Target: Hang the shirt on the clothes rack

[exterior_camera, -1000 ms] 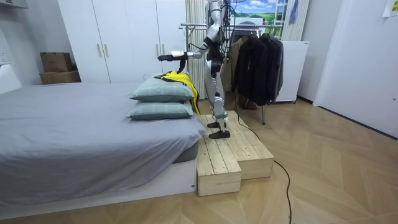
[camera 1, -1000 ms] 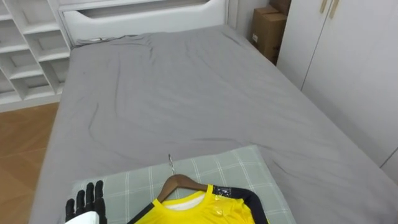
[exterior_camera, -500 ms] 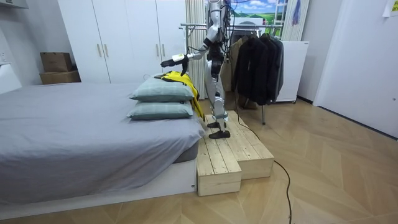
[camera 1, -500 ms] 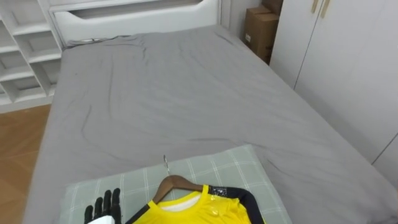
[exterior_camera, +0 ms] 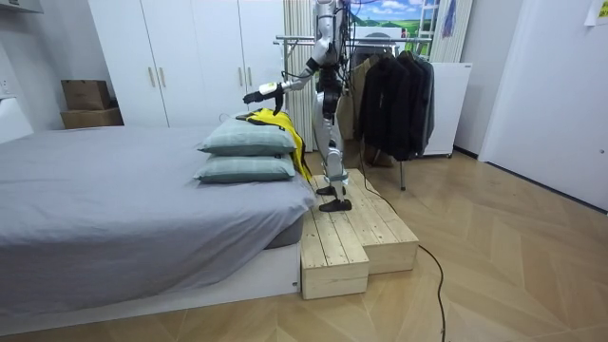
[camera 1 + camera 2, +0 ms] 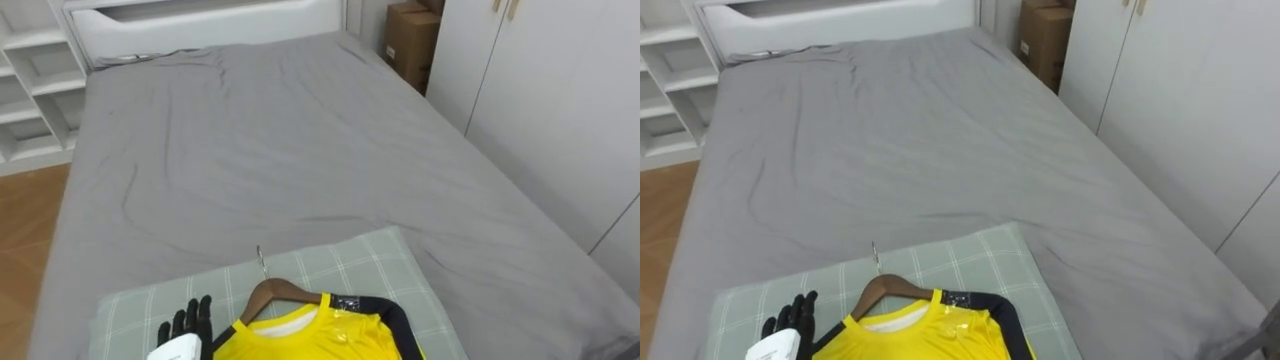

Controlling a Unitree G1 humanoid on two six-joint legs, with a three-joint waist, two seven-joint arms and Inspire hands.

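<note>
While robot stands on wooden platform point(image 5: 347, 236) beside the bed point(image 6: 280, 130), left hand point(image 6: 186, 326) is low over the checked pillow point(image 6: 350, 265), fingers straight and a little apart, nothing in it; contact with the pillow unclear. Hand sits just beside the yellow shirt point(image 6: 310, 340), on its left. Shirt lies flat on that pillow, already on a wooden hanger point(image 6: 272, 294), metal hook point(image 6: 259, 260) pointing up the bed.

Handling guess: shirt light, soft and floppy, so pulling the cloth would likely drag it off the hanger. Hanger is the stiff part. Best hold looks like the bare wood at the neck just under the hook, or the exposed arm nearest the hand. Hook is thin and probably hard to pinch. Keep it level when lifting. Clothes rack point(image 5: 380, 43) with dark clothes point(image 5: 394, 100) stands behind the robot, the likely target
</note>
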